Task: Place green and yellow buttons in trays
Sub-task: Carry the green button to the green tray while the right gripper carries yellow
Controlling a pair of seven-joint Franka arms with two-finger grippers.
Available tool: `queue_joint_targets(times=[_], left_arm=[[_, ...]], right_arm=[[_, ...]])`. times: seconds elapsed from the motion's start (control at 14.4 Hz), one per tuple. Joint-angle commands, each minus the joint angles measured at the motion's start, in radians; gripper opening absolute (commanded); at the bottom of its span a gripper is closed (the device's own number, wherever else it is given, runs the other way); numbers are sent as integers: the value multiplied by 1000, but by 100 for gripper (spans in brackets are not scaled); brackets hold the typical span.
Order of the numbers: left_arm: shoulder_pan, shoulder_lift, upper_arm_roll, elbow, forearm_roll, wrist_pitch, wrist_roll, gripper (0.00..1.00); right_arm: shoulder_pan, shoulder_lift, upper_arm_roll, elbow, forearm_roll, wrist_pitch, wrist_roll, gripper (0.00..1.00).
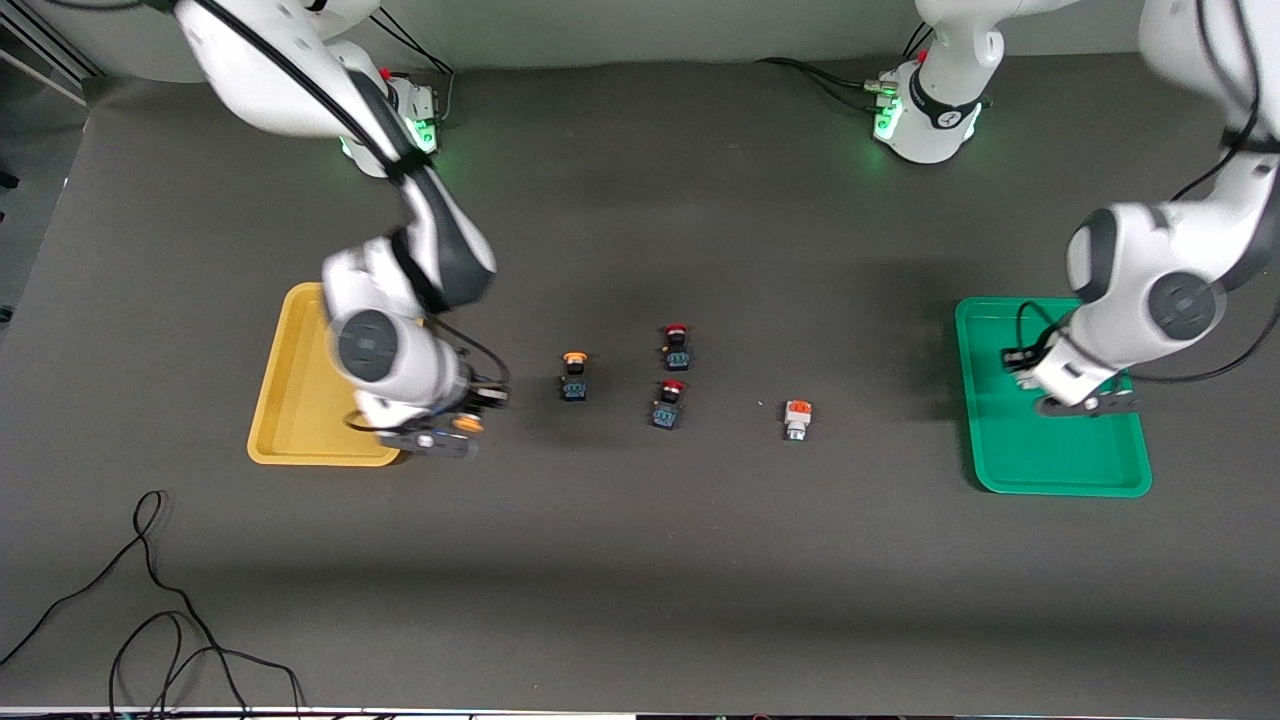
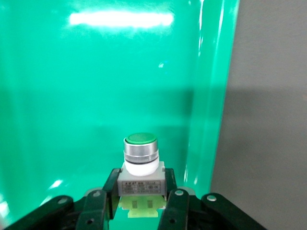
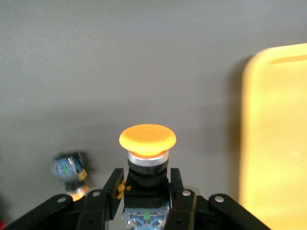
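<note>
A: Front?
B: Two red buttons (image 1: 673, 375), yellow button (image 1: 573, 374) and orange-block button (image 1: 797, 419) on mat betw. trays. Yellow tray (image 1: 300, 420) looks bare.
A: L wrist?
B: Left gripper (image 2: 140, 199) clenched on green button (image 2: 140, 158), over green tray (image 2: 72, 96).
A: R wrist?
B: Right gripper (image 3: 146, 199) grasping yellow-cap button (image 3: 147, 153) over mat, beside yellow tray.

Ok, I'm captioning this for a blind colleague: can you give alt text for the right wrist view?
The right gripper is shut on a yellow-orange capped button with a black-and-blue body, held over the dark grey table. The yellow tray lies beside it, and another yellow-capped button lies blurred on the table.
</note>
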Motion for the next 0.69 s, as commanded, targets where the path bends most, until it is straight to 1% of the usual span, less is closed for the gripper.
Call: queue_joint_targets(times=[0.0,0.07,0.14,0.21,0.28,0.35,0.42,0.56,0.63], left_arm=[[6,23,0,16,23,30,8,28],[9,27,-2,22,23,33,8,33],[9,30,-2,31,25,33,12,61],[8,30,-2,50,25,17,30,100],[9,20,-4,70,23,-3,50,100],[11,-2,-4,109,23,-75,64,100],[11,-17,-5,175,20,-184,95,100],[9,-20,-8,354,-10,-435,155,100],[8,-13,-10,428,-39,-508,156,100]], right_arm=[[-2,-129,-84,-33,-6,-138,-150,0],[-2,-145,-130,-40,-3,-171,-220,0],[0,-153,-175,-50,-3,-187,-291,0],[0,-156,-210,-75,0,-181,-360,0],[0,-153,-242,-99,3,-161,-409,0],[0,-153,-259,-143,2,-111,-445,0],[1,-157,-276,-211,3,-33,-488,0],[6,-153,-281,-327,3,140,-528,0],[4,-140,-280,-381,2,237,-536,0]])
